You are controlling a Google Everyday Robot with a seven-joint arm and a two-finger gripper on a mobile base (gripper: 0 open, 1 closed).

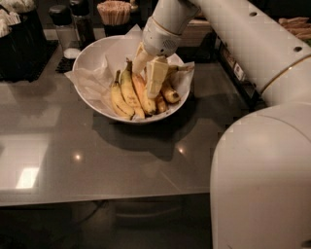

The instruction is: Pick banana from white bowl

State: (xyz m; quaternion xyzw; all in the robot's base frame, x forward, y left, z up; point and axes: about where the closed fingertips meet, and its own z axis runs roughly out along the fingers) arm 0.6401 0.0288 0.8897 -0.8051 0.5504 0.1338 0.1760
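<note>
**Tool down in the bowl, straddling the banana pile – grasp not yet made**

The white bowl (99,46) sits on the grey table (97,155), toward 12 o'clock in the view. Its crinkled paper liner (87,80) spills over the rim at 9 o'clock. The fruit is bunched in the 4-to-6 o'clock part of the bowl, resting against the near wall, probably because the shallow slope lets it slide there.

The banana (127,90) is the long curved one. Its stem points up toward 12 o'clock and its body runs down to the rim at 6 o'clock. Shorter bananas (118,99) touch it on the 9 o'clock side, and stubby orange-tinted ones (165,95) lie at 3 o'clock.

The white arm (233,29) reaches in from 2 o'clock. The tool (144,83) points steeply down into the pile, just at 3 o'clock of the banana's upper half. Its two cream fingers (156,75) are spread at a moderate gap and are not clamped on anything I can see. The steep entry probably keeps them clear of the rim and liner.

Judgement: this is the pre-grasp step, with closing under way and lifting still to do. The risk is pinching a neighbouring banana, since the fruit is packed tight.

Shakers (60,19) and a stick holder (115,10) stand behind the bowl at 11 to 12 o'clock, clear of it.
</note>
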